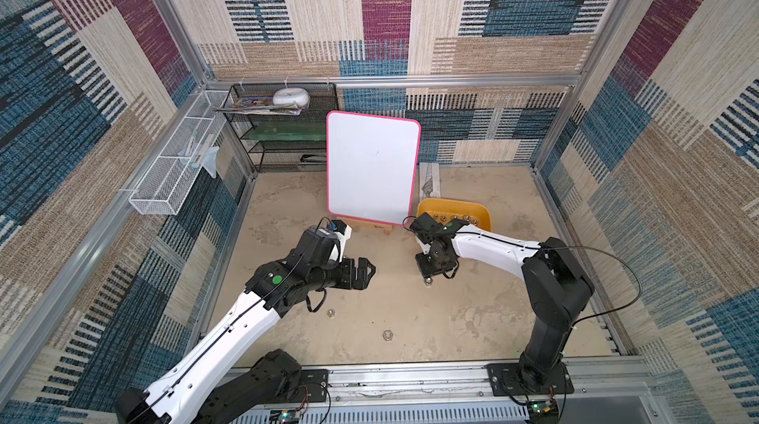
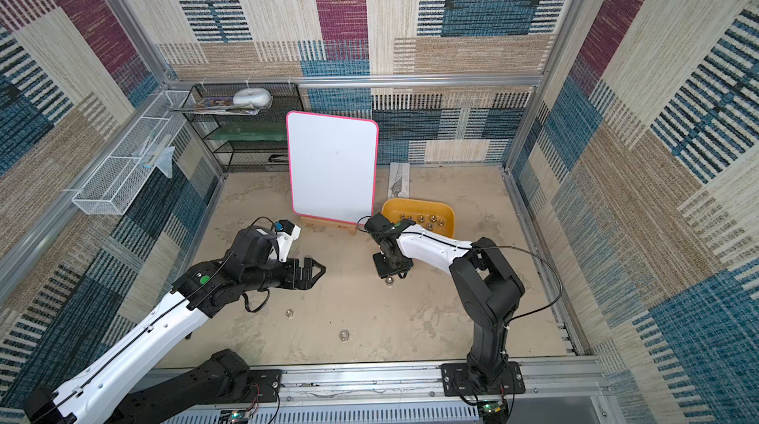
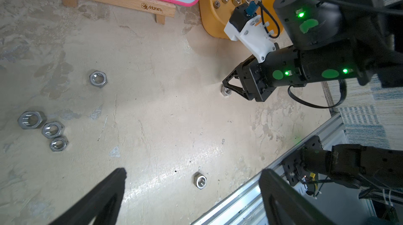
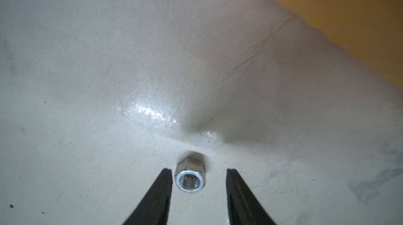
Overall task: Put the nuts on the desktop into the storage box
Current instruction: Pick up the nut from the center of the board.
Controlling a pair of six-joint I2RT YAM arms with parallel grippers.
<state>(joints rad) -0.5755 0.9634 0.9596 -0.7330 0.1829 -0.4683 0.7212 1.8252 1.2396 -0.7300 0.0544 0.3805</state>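
Top views: your right tool [image 1: 428, 276] points straight down over one nut [image 1: 428, 280] on the table [image 1: 472, 319], near the storage box [image 1: 486, 212], so the carry looks short. Your left tool [image 1: 366, 270] hangs wide open and empty, apart from the right. Left wrist: five more nuts [image 3: 52, 129] lie loose on the table; several sit in the box. Right wrist: jaws parted either side of that nut, one nearly touching, neither gripping, likely placed to close.

light: bright, even | glare: desktop [image 4: 152, 112] | storage box [image 4: 349, 16]: perhaps defocused
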